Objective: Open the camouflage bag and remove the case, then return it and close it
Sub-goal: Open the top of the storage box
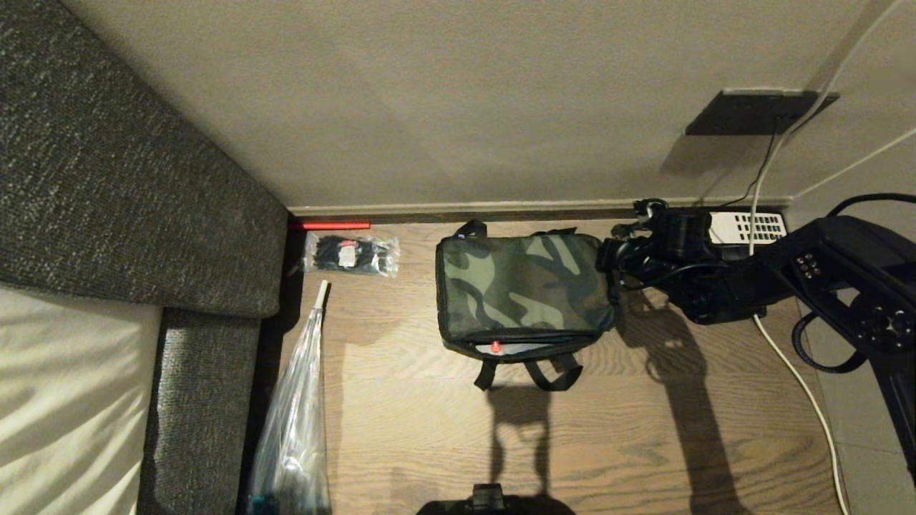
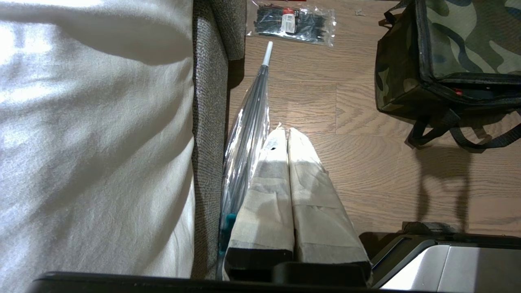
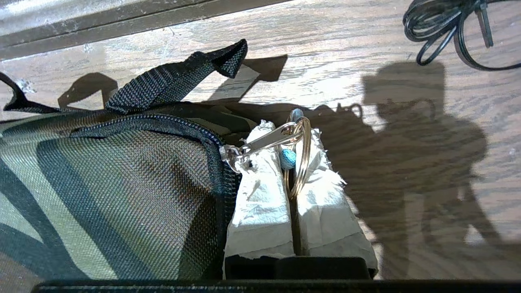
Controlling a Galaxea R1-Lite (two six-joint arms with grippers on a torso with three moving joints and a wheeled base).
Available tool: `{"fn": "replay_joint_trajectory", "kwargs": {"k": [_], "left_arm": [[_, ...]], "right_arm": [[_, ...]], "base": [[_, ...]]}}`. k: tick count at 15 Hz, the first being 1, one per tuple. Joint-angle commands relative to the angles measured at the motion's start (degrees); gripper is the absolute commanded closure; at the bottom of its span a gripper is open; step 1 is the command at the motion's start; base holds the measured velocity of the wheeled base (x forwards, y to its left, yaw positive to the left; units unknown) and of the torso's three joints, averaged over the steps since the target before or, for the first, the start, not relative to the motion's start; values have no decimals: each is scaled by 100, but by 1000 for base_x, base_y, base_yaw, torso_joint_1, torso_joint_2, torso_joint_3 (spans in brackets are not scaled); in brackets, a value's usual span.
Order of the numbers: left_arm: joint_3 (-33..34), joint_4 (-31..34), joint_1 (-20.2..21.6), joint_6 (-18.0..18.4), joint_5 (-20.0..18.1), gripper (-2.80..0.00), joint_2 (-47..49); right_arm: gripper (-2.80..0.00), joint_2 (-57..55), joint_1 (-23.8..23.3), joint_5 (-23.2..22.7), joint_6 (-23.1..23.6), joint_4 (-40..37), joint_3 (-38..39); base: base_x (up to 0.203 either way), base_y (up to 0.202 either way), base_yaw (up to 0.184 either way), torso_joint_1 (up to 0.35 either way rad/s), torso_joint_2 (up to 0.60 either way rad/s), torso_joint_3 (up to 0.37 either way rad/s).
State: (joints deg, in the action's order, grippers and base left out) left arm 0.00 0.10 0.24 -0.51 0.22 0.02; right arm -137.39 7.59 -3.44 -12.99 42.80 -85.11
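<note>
The camouflage bag (image 1: 526, 286) lies flat on the wooden floor, its black straps (image 1: 544, 373) trailing toward me. My right gripper (image 1: 608, 261) is at its far right corner. In the right wrist view the right gripper (image 3: 290, 134) is shut on a gold key ring (image 3: 300, 162) that hangs from the silver zipper pull (image 3: 260, 142) at the corner of the bag (image 3: 101, 195). A narrow gap along the bag's near edge shows a pale strip and a red spot (image 1: 495, 347). The case is hidden. My left gripper (image 2: 287, 131) is shut and holds nothing, parked beside the bed.
A grey upholstered bed edge (image 1: 129, 179) fills the left. A clear-sleeved umbrella (image 1: 297, 422) and a packet of black cable ties (image 1: 351, 255) lie beside it. A white power strip (image 1: 748, 227) and a white cable (image 1: 794, 379) lie right of the bag. The wall is close behind.
</note>
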Motion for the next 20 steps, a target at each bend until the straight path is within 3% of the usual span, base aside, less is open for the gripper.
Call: {"fn": "replay_joint_trajectory", "kwargs": {"k": [1,13,14,20], "left_arm": [[12,-1,7,-2,4,0,-11],[9,-1,2,-2,4,0,-11],[11,-1,2,-2,4,0,-11],[9,-1,2,-2,-4,0,-11]], "right_arm": [[0,-20,0,-15,36,111,-2],[0,-51,5,19,42,229,-278],[-280,-37,5,12,55,229,-194],[-280,84,63,22,100,264,386]], "base": [[0,0,0,0,0,0],[0,0,0,0,0,2],[0,0,0,0,0,0],[0,0,0,0,0,0]]}}
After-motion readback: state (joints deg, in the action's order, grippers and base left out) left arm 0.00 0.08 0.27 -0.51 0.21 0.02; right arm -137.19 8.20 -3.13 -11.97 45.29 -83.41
